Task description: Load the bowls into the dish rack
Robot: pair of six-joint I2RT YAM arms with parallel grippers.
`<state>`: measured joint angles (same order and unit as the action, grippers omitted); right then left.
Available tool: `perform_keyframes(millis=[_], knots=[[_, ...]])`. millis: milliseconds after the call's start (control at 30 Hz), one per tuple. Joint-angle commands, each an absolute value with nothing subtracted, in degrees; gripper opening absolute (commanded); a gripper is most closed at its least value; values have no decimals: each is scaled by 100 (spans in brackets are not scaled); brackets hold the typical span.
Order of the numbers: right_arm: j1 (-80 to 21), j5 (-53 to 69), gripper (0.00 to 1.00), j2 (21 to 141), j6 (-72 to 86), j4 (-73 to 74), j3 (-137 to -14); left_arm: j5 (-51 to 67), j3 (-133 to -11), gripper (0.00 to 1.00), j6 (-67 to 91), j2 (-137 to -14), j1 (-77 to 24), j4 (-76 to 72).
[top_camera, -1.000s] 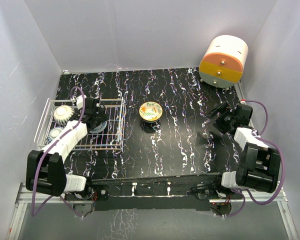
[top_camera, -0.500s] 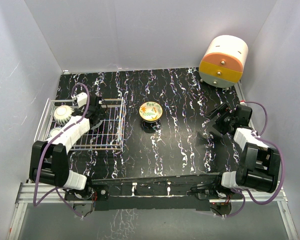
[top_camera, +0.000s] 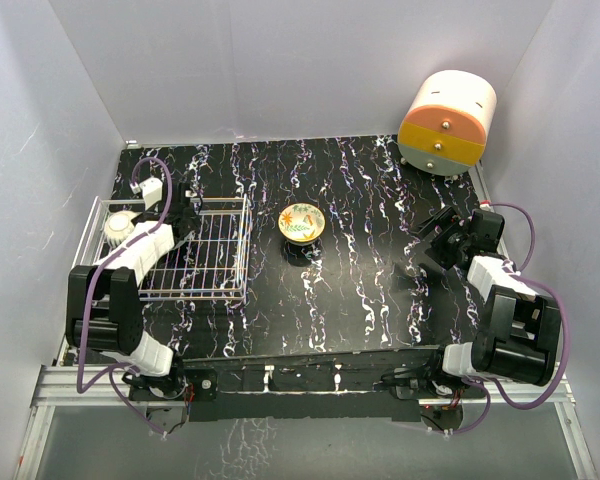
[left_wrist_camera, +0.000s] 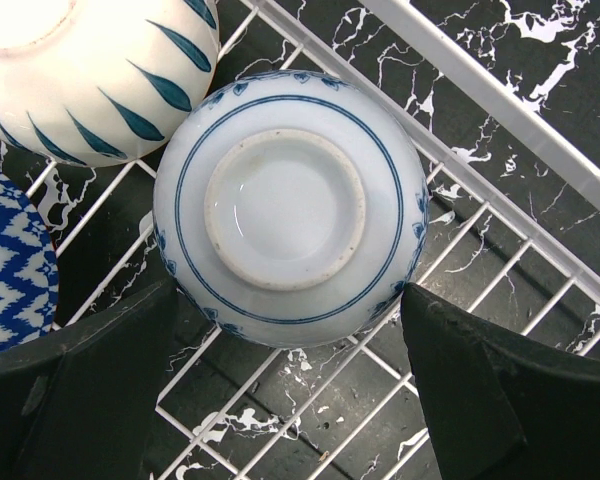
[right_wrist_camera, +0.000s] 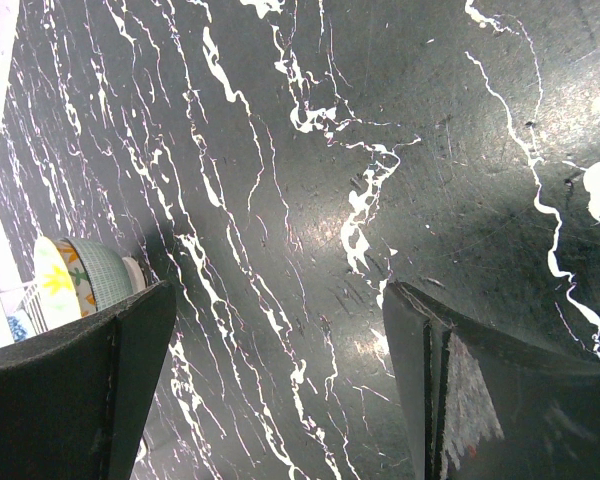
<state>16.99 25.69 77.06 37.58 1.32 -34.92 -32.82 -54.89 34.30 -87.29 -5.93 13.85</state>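
Note:
The white wire dish rack (top_camera: 215,262) lies at the table's left. My left gripper (top_camera: 180,222) is over its far left part, open. In the left wrist view an upturned white bowl with a blue rim line (left_wrist_camera: 290,205) rests on the rack wires (left_wrist_camera: 500,110), just past the open left gripper (left_wrist_camera: 290,335), fingertips at its lower sides. A white bowl with teal leaf strokes (left_wrist_camera: 90,70) and a blue zigzag bowl (left_wrist_camera: 10,260) lie beside it. A ribbed white bowl (top_camera: 118,226) shows from above. A yellow-floral bowl (top_camera: 302,222) stands mid-table, also in the right wrist view (right_wrist_camera: 75,280). My right gripper (top_camera: 438,240) is open and empty (right_wrist_camera: 280,340).
A cream-and-orange cylindrical drawer unit (top_camera: 447,122) stands at the back right corner. Pale walls close the table on three sides. The black marbled tabletop (top_camera: 360,290) lies between the yellow-floral bowl and my right gripper.

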Motion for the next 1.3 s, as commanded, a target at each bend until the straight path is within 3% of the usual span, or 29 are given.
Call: perform_keyframes(millis=[0,200,800,1000,1133,1267], knots=[[1696,2619,87,7699,3699,-176,-3497,-3229,-5754,90,3239,-8841,-536,1193],[1696,2632,87,7699,3683,-176,-3496,-2900,-5759,97,3208,-8779,-543,1105],[1696,2629,87,7682,3651,-158,-3507,-2205,-5867,97,2832,-6728,-1071,1939],[1696,2628,87,7754,3651,-119,-3561,-1338,-5960,97,1544,-6466,-2296,1145],[1694,2588,87,7682,3643,-28,-3608,-463,-6229,97,620,-6863,-3150,787],[1695,2510,87,7597,3591,83,-3647,-293,-6598,97,-175,-7503,-4283,699]])
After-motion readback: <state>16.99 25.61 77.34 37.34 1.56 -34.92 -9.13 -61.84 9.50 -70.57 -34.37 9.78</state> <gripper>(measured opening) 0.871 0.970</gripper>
